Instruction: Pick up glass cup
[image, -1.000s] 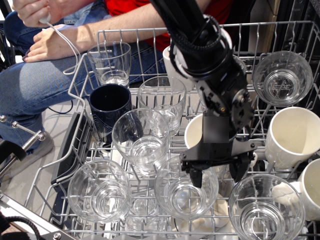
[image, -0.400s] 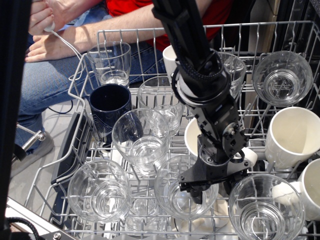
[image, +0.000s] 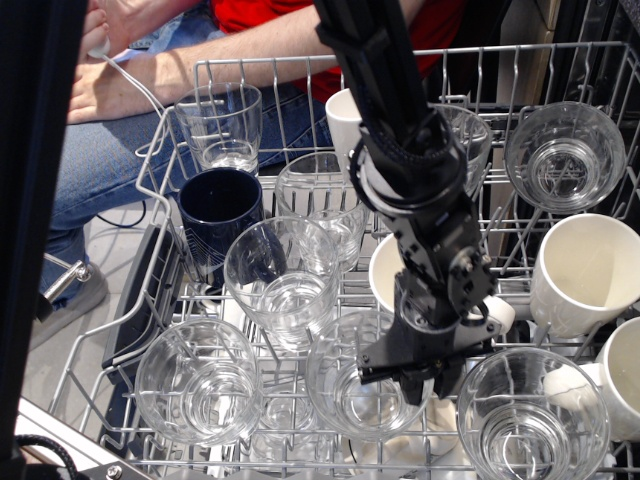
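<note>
Crowded wire rack (image: 170, 160) — claw (image: 415, 385) at glass cup (image: 365, 385) rim

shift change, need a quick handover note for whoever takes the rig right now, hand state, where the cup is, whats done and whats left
Hand: lowered over the right rim of the glass cup in the front row of the wire rack; fingers look narrowed at the rim, but a closed grip cannot be confirmed.
Cup: seated upright in the rack, between two similar glasses, with a white mug just behind.
Done: approach and descent to the cup.
Left: confirm the grip, then lift straight up, clear of the neighbouring glassware.
</note>
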